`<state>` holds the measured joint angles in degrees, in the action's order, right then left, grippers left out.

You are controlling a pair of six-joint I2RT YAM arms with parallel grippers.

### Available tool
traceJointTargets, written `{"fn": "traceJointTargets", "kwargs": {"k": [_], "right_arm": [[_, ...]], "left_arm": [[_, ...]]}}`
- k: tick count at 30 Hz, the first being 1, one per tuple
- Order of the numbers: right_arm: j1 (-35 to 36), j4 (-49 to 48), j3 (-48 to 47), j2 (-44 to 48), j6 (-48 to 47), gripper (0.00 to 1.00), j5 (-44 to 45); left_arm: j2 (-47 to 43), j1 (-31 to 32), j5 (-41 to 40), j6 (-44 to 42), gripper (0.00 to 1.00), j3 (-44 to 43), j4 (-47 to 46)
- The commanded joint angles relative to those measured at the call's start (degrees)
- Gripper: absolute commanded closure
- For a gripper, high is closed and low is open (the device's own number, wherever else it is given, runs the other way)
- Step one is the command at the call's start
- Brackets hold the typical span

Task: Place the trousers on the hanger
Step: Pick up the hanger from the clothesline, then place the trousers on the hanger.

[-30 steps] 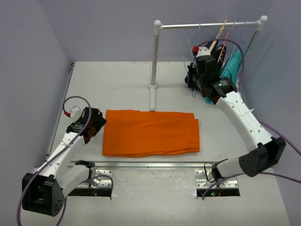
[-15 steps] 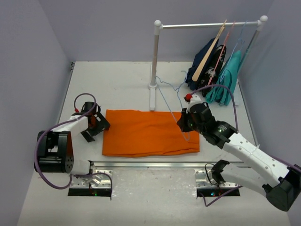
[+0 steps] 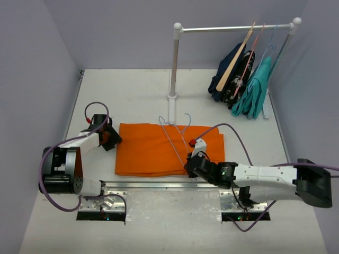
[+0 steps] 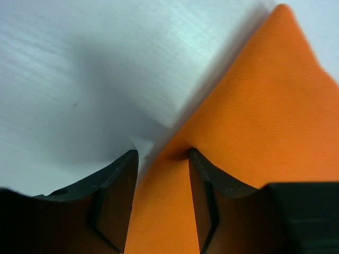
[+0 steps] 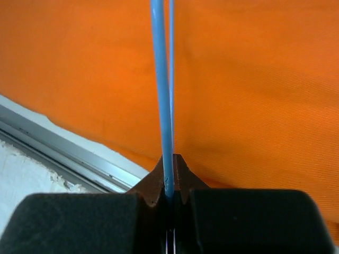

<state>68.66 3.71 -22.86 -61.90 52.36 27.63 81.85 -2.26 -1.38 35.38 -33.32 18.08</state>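
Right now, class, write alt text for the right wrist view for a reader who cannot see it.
The right gripper is shut on the hanger, whose two thin pale blue wires run straight up the picture. Behind them the orange trousers fill most of the view, with a metal rail at lower left.

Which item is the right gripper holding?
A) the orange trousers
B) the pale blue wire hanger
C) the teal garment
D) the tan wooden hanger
B: the right gripper is shut on the thin pale blue wire hanger, which is above the orange trousers.
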Motion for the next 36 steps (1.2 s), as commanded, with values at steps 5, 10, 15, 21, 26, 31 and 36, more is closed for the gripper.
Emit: {"fn": "traceJointTargets", "kwargs": {"k": [5,10,15,21,26,31,36], "right_arm": [[7.08,-2.34,-7.33,-14.55,16.13,1.00,14.72],[7.23,-0.76,-7.95,-15.00,17.91,1.00,16.05],[7.25,0.13,-7.49,-13.25,17.87,1.00,16.60],[7.19,-0.11,-7.21,-16.91,20.31,1.00,16.05],[6.74,-0.15,-7.01,-18.34,21.58,1.00,15.87],[6.16,-0.19,-5.48,-18.35,22.78,1.00,15.78],[5.61,-0.19,-2.72,-15.85,24.98,1.00,16.75]], "left_arm": [[4.72,-0.37,7.00,-0.65,0.48,6.06,-6.03],[4.24,-0.29,8.28,-0.97,0.75,6.29,-7.06],[1.67,-0.28,8.55,-1.36,1.00,6.78,-7.24],[-15.91,1.71,14.10,1.15,1.00,5.11,-3.36],[-25.68,17.82,9.39,8.99,1.00,-2.87,1.99],[-23.93,27.92,7.10,15.08,1.00,-4.10,0.42],[-21.83,38.26,3.59,21.04,1.00,-4.65,-3.99]]}}
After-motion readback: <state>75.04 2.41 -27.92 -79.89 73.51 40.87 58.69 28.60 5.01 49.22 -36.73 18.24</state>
